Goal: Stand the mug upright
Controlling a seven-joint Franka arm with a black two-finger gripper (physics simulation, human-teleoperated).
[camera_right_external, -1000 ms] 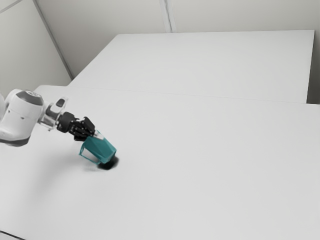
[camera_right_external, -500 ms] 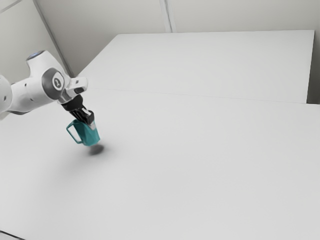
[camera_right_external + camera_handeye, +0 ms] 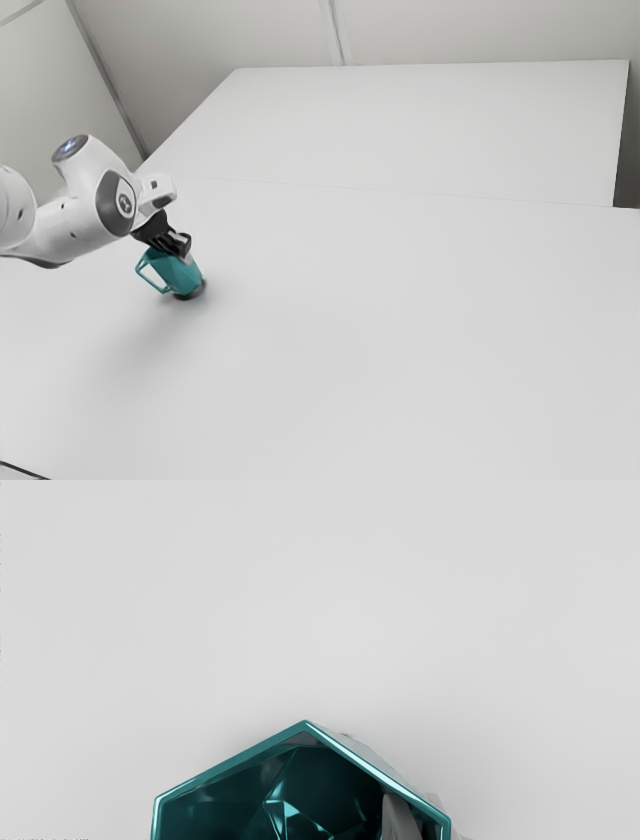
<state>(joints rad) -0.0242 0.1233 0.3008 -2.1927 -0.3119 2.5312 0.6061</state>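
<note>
The teal mug point(image 3: 172, 270) is held roughly upright, low over the surface point(image 3: 400, 320), its wall pinched by the pincer point(image 3: 185, 256), one finger inside, one outside.

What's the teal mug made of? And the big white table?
The teal mug looks like shiny metal, or maybe glazed pottery or plastic: bright streaks run along its rim and flat inside faces. The white table looks smooth and dull, perhaps painted or plastic-coated board: it has soft shadows and no wood grain I can see.
</note>
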